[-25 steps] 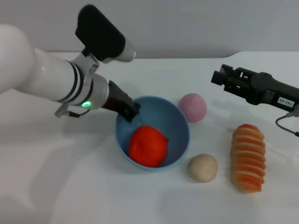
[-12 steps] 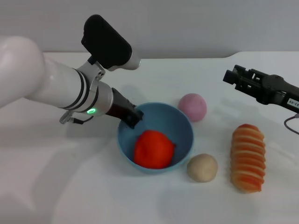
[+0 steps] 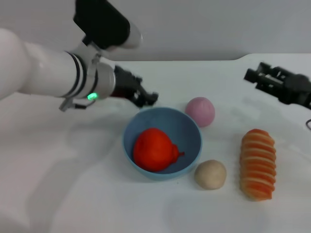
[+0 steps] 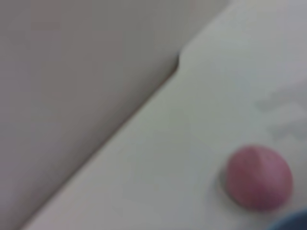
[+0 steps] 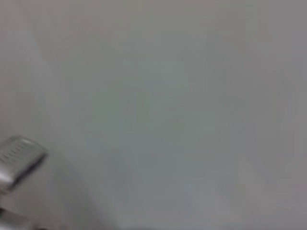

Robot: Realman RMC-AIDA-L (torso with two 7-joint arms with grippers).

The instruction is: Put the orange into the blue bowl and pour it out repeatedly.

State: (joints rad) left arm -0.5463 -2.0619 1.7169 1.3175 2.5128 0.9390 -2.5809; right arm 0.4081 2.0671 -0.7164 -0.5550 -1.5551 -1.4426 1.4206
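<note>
orange (image 3: 153, 150) in blue bowl (image 3: 190, 127) | L gripper (image 3: 146, 97) above rim, jaws released (empty) | R gripper (image 3: 257, 76) far, jaws unclear

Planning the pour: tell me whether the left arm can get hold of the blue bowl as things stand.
Probably yes. The left gripper hovers just behind the blue bowl, nothing between them. The orange lies inside, away from the near rim; the pink ball sits to the side.
</note>
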